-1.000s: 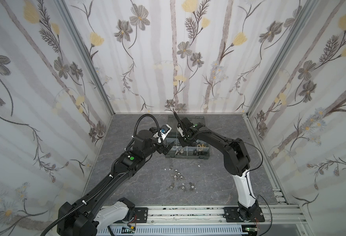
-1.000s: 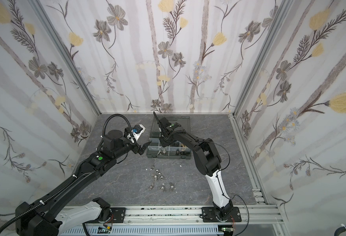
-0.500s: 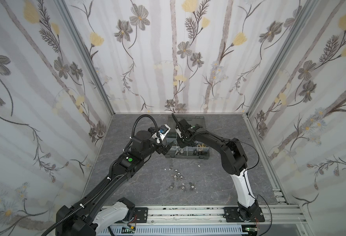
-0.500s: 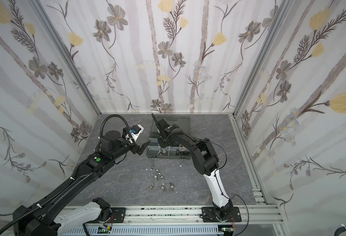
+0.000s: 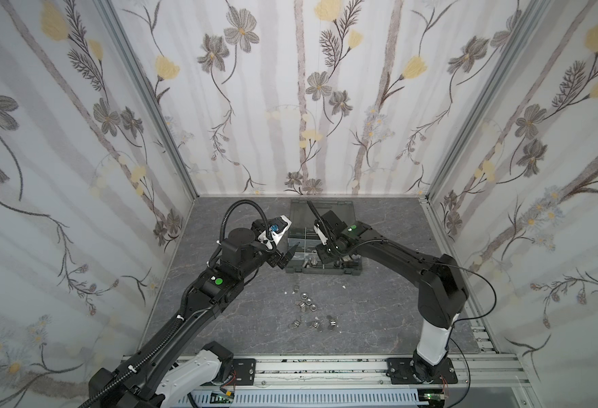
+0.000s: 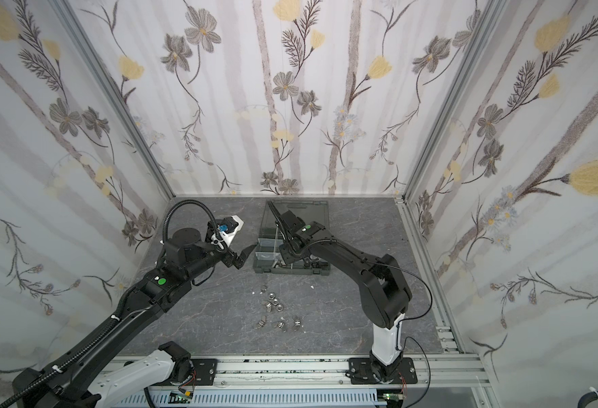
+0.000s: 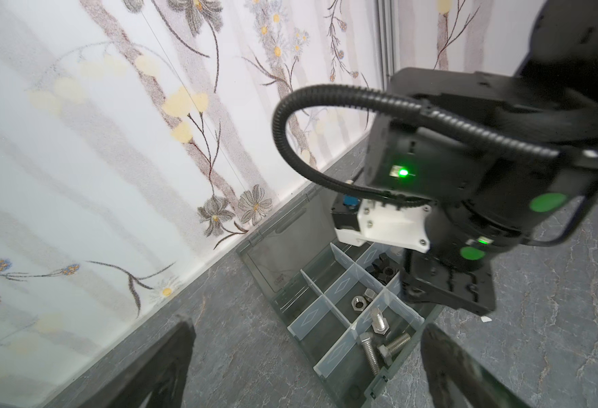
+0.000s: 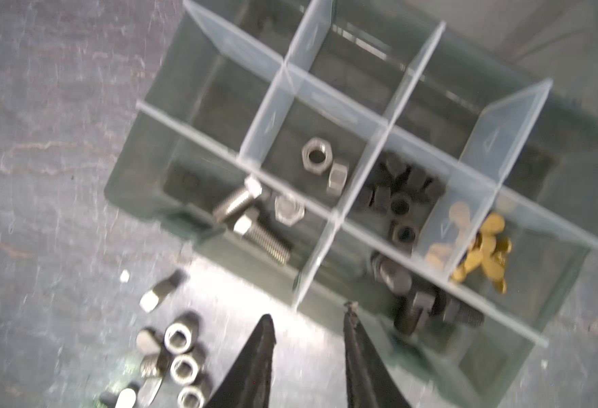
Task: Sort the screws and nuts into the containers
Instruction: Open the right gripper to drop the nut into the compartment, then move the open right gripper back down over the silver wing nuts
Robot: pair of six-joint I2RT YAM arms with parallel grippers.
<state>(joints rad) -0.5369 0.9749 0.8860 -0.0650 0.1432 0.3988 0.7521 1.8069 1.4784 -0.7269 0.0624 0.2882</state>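
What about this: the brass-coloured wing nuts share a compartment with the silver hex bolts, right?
No. The brass-coloured wing nuts lie in a different compartment from the silver hex bolts, as the right wrist view shows.

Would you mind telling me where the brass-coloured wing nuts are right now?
In the right wrist view, the brass wing nuts lie inside the organizer case, in a compartment beside the one holding the black nuts.

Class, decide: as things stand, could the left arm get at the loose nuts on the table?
Probably yes: the left tool hangs open beside the case, and nothing stands between it and the nuts.
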